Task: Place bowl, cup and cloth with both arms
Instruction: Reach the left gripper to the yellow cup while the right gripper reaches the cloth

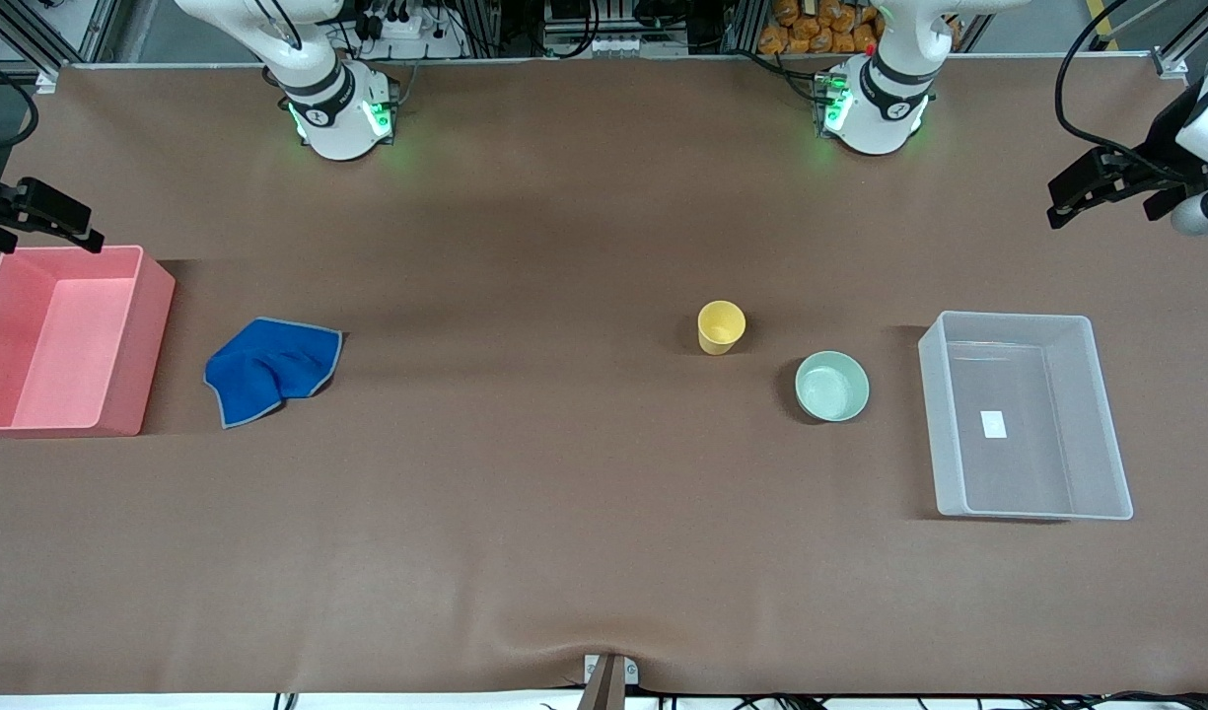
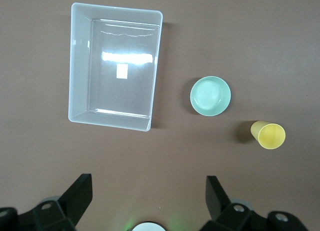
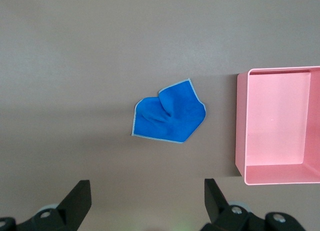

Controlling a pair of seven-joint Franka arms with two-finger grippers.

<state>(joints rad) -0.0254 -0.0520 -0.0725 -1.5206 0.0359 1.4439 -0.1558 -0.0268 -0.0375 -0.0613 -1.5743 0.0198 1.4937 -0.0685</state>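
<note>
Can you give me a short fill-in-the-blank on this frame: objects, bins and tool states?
1. The blue cloth lies on the table beside the ____ bin.
2. The yellow cup stands ____ from the front camera than the bowl.
3. The clear bin holds neither cup nor ____.
4. The left tool and the right tool both have their fingers ____.

Missing words: pink; farther; bowl; open

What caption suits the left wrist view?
Open left gripper above the table: clear bin, green bowl, yellow cup.
</note>
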